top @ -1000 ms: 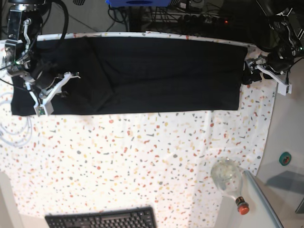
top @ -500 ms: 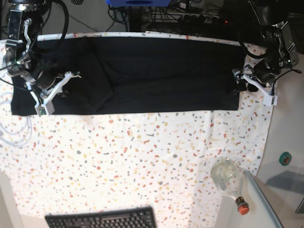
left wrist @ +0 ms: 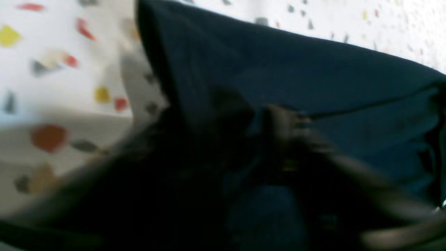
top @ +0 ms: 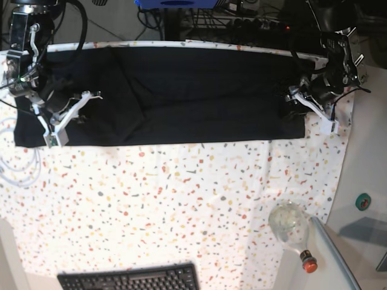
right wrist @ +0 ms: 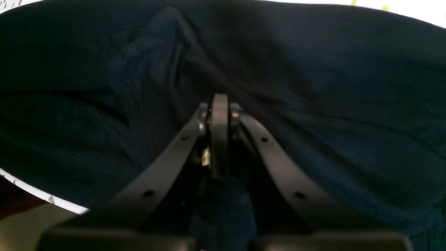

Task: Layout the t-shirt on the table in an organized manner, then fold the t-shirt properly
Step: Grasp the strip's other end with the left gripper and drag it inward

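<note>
Left gripper moved inward onto t-shirt edge, right gripper over opposite end

t-shirt is lying flat along the table's far edge. Keyboard is sitting at the near edge, bottle lying near-right.

The t-shirt was plain black with no print, and in the left wrist view it looked dark blue. The table was white, speckled with small red, yellow, grey and green flecks. A black keyboard and a clear bottle with a red cap were there.
</note>
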Available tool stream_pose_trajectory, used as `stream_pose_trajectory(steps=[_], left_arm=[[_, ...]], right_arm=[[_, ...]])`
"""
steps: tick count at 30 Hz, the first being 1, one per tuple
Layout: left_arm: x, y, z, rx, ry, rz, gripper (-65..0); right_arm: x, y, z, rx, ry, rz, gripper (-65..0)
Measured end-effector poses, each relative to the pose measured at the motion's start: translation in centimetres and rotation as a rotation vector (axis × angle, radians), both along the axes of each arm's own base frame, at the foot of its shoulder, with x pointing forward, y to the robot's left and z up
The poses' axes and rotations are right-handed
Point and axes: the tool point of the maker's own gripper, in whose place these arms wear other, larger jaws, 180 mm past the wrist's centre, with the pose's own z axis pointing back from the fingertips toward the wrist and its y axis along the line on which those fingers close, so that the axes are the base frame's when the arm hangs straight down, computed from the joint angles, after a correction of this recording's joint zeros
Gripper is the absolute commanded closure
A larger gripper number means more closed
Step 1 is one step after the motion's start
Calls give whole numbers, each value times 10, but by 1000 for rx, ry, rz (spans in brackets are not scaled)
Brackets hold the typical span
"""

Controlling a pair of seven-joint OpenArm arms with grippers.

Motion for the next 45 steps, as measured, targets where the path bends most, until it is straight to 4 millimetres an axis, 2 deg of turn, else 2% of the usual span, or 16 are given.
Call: stream_pose_trajectory(steps=[4,9,15,17,20,23,27,29,33,35,39,45], left_arm=[[-4,-1,-4,6,25,-12,-7],[-5,10,-2,29,39,-32,0],[4,70,22,178,34,-38,0],[7,81,31,212,23,-45,0],[8,79,46,258,-14,-82,0],[-3,59,60,286,-58,-139,0],[-18,13,66,279,-56,-208,0],[-18,-5,72,268,-51,-208,0],[-11,-25,86,257,-66,-171,0],[-12,-42,86,224,-58,-150,0],[-8,-92,82,157,-62,-251,0],[0,-128,79,113,-41,-283,0]], right_arm=[[0,0,0,-1,0,0,0],[0,0,0,-1,0,0,0],[0,-1,0,-2,0,1,0],[0,-1,0,-2,0,1,0],[0,-1,0,-1,0,0,0],[0,0,0,0,0,0,0],[-1,0,-1,3,5,-1,0],[-2,-1,-5,1,14,-3,0],[-4,-1,-6,1,22,-3,0],[-3,0,-6,4,19,-3,0],[-4,-1,-6,2,21,-3,0],[-3,-1,-6,3,20,-2,0]])
